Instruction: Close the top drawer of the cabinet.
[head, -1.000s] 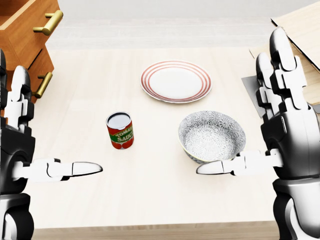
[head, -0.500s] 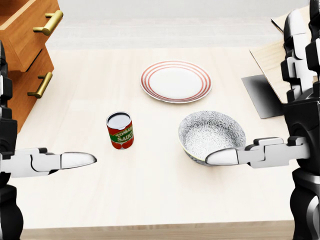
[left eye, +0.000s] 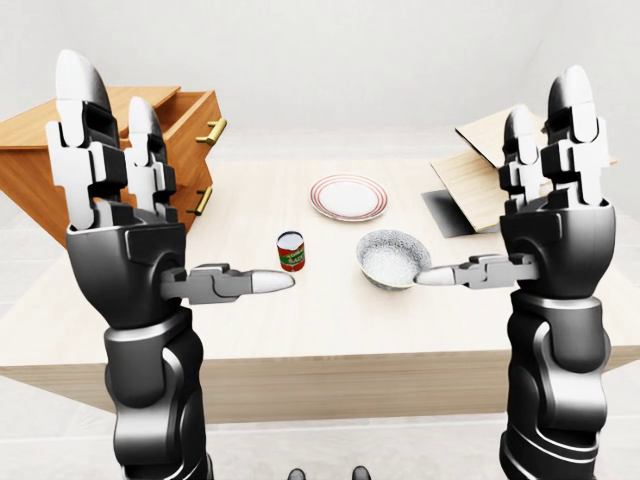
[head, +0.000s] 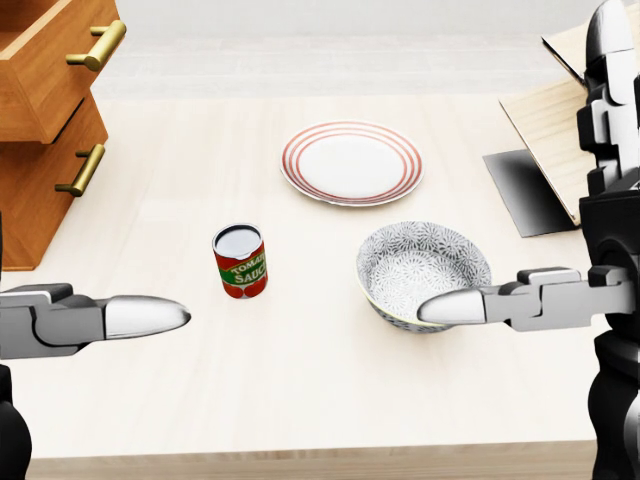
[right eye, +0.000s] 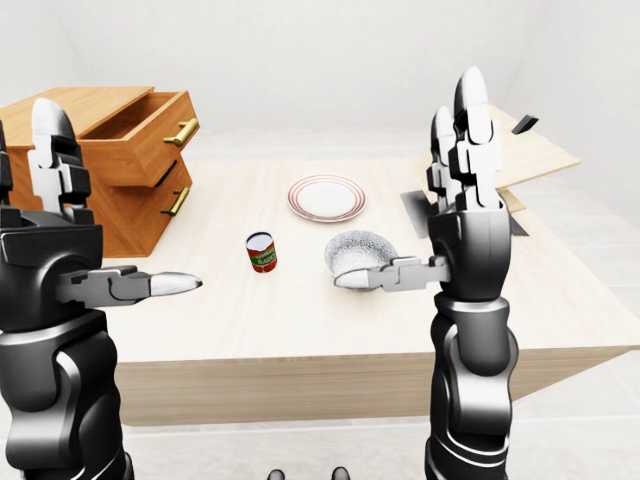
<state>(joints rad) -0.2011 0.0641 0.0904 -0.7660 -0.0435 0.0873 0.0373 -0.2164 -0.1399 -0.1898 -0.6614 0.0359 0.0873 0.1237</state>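
The wooden cabinet stands at the table's left end. Its top drawer is pulled out, and the brass handle juts toward the plate. My left hand is raised with fingers upright and thumb pointing right; it is open and holds nothing. In the head view it lies below the cabinet and apart from it. On the right, my right hand mirrors it, open and empty, with its thumb over the bowl's edge in the picture.
On the light wooden table stand a tomato sauce can, a patterned bowl and a red-rimmed plate. A wooden rack with slanted boards stands at the right edge.
Both hands have spread outward and risen; the left hand's fingers have left the head view, and the right has shifted right. The table's things and the camera stay still.
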